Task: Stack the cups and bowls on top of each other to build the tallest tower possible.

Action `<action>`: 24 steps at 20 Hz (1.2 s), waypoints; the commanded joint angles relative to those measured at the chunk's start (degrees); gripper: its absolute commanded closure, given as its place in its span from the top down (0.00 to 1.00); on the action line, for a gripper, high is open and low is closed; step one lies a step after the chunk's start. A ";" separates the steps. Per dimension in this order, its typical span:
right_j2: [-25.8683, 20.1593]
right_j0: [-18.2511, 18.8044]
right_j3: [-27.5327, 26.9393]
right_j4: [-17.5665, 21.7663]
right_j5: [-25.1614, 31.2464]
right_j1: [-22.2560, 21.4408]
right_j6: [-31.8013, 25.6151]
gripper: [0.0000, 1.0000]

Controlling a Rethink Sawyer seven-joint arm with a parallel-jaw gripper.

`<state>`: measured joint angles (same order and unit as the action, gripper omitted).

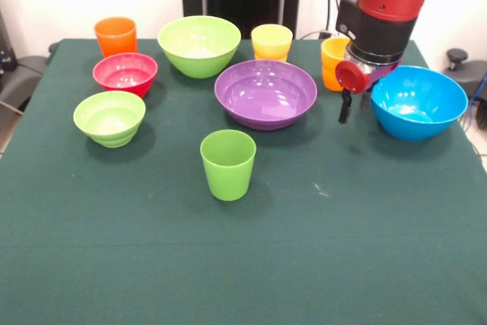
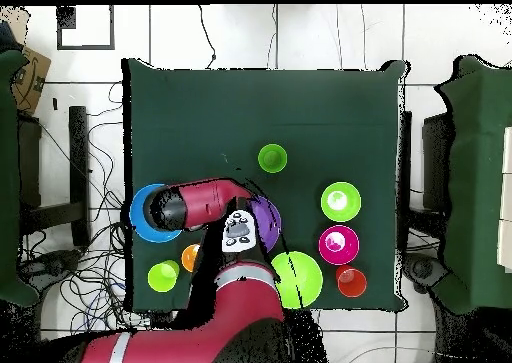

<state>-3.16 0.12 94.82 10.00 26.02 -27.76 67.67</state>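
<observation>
My gripper (image 1: pixel 354 104) hangs open and empty just left of the large blue bowl (image 1: pixel 418 102), between it and the wide purple bowl (image 1: pixel 265 93). The orange-yellow cup (image 1: pixel 332 62) stands just behind the gripper. The green cup (image 1: pixel 227 164) stands alone nearer the front. The pale yellow cup (image 1: pixel 272 42), large lime green bowl (image 1: pixel 199 45), orange cup (image 1: pixel 116 36), small red bowl (image 1: pixel 125 74) and small lime green bowl (image 1: pixel 109 117) stand to the left. A yellow-green cup (image 2: pixel 163 275) shows only in the overhead view. Every piece stands singly on the cloth.
The dark green tablecloth (image 1: pixel 342 249) covers the table. In the overhead view my arm (image 2: pixel 200 201) covers part of the blue bowl (image 2: pixel 140 219) and the purple bowl (image 2: pixel 268 219). Chairs and cables lie around the table.
</observation>
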 commanded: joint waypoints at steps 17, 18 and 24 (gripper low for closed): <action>-0.13 -3.64 -6.38 3.03 7.33 -1.08 4.17 1.00; 0.05 -3.34 -5.91 3.48 6.45 -1.10 3.91 1.00; 1.84 -3.77 -8.34 5.82 6.69 -1.27 1.27 1.00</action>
<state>-0.94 -3.18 91.72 10.39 27.78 -28.63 67.67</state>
